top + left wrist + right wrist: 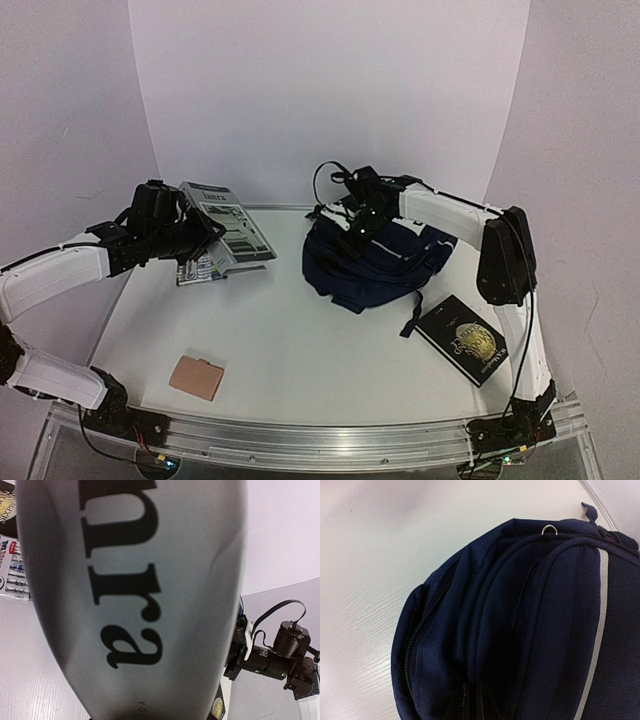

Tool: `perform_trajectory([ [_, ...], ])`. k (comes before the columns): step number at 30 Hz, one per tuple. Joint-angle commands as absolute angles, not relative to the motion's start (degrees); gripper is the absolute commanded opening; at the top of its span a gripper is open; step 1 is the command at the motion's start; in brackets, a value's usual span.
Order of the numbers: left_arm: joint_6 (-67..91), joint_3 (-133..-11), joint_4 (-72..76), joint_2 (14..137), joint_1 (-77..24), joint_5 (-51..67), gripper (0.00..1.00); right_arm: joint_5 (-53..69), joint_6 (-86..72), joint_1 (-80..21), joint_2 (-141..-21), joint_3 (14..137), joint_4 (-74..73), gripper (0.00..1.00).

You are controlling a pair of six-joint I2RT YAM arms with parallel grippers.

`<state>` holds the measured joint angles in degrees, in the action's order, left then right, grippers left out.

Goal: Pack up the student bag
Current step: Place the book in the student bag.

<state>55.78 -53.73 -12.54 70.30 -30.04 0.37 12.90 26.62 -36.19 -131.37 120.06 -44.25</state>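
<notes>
At the left rear, a grey magazine (228,222) is held clear of the tabletop (300,340), pinched at its near edge by the left pincer (192,238). In the left wrist view its cover (135,605), with large black letters, fills nearly the whole view and the fingers are not seen. A pack of pens (205,268) lies flat beneath it. A small tan card (197,377) rests near the front left edge.

The student bag (375,265) lies slumped right of centre, towards the back of the tabletop, with a black strap trailing forward. The right pincer (357,225) is set against the bag's upper rear part and is pressed together. Whether fabric or a zip pull is caught in it cannot be told, though its dark fingers show at the bottom of the right wrist view. Besides them, only navy cloth (520,630), a zip line (422,625), a small metal ring (549,529) and the pale stripe (600,620) are seen there. A black book (462,340) with a gold emblem lies at the front right, apart from the bag.

The step in hand is judged to be opening or steadying the bag while the magazine waits in the air. An open mouth is not visible. One would be needed next, held wide enough for the magazine to be brought across and slid in edge first.
</notes>
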Motion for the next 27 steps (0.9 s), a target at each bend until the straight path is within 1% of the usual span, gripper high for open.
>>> perform_trajectory([
  [1,57.04,-51.63,-3.81,68.60,-30.07,5.10,0.03,17.34,21.31,-34.70,-126.61,126.85,-42.87,0.00],
  [6,60.41,-48.69,6.96,72.38,-30.10,12.56,0.01,23.71,14.75,-32.79,-127.85,134.90,-41.60,0.00],
  [11,63.92,-50.64,17.33,81.56,-30.09,21.24,0.00,28.24,9.88,-32.08,-129.68,141.33,-39.29,0.00],
  [13,64.32,-53.95,19.99,87.33,-30.06,25.77,0.00,28.81,8.37,-31.95,-129.48,141.92,-37.57,0.00],
  [16,63.40,-62.60,17.15,95.56,-29.86,31.35,0.00,28.96,5.24,-31.78,-129.21,142.05,-34.09,0.00],
  [17,64.31,-64.36,18.26,97.93,-29.82,32.63,0.00,29.01,4.14,-31.81,-129.20,142.05,-33.05,0.00],
  [21,69.68,-68.21,26.10,106.05,-29.56,33.90,0.00,30.05,1.29,-31.79,-129.38,141.82,-30.91,0.00],
  [25,74.23,-71.57,25.07,112.02,-29.39,32.13,0.00,30.78,0.44,-31.84,-128.26,139.53,-29.99,0.00],
  [27,77.66,-71.38,28.62,114.74,-29.42,32.42,0.00,31.25,-1.09,-31.82,-127.92,138.92,-28.76,0.00],
])
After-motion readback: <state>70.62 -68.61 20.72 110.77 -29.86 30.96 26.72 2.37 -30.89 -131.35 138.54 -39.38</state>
